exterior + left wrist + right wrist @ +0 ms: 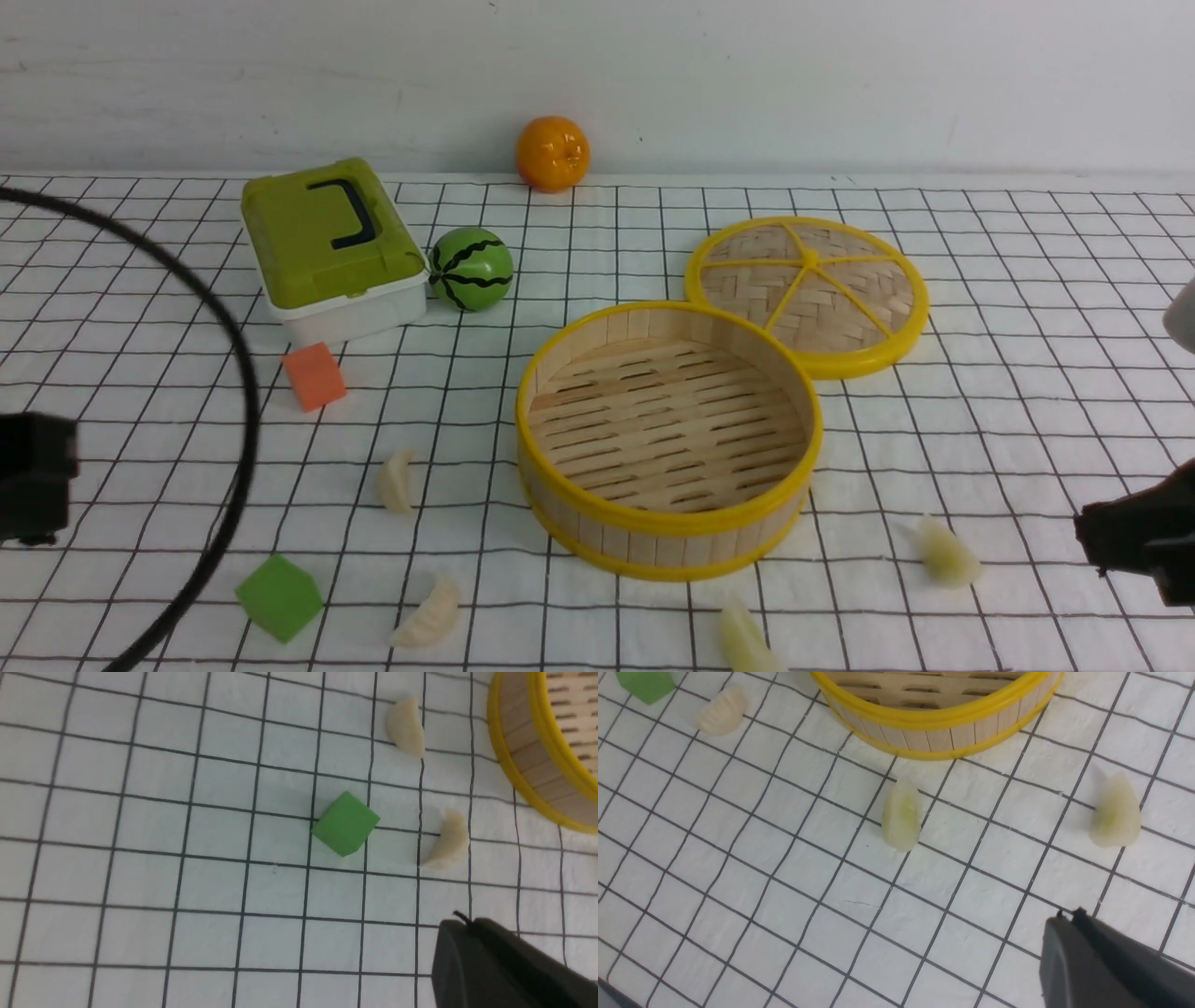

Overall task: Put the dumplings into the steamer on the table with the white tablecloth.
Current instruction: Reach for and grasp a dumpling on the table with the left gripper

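Nothing was in the steamer (653, 551) yet! It sat mid-desk (1027, 308) with its slatted floor bare, and all four dumplings lay out on the white tablecloth (140, 308) around its near side. By my reading this was the opening step, with the first pick not yet made.

On the robot's left, the far-left dumpling (397, 483) lay near the steamer's wall. The near-left dumpling (429, 616) rested closer to the robot, just beside the green cube (278, 597). The front dumpling (747, 639) sat right at the near edge of the front view, and the right dumpling (945, 553) lay off to the steamer's right.

The left fingers (462, 926) were pressed together, holding nothing, above bare cloth near the near-left dumpling. The right fingers (1069, 921) were likewise closed and empty, not far from the right dumpling. The woven lid (808, 294) lay flat on the cloth at the steamer's back right, well clear of the opening.

What next? One arm would have to spread its fingers, line up over its nearest dumpling and come down across the narrow body. Then it would lift high enough to clear that yellow rim. On the left, the green cube crowded the target, so the approach looked tighter there. The right dumpling sat in open cloth and seemed the easier first grab.
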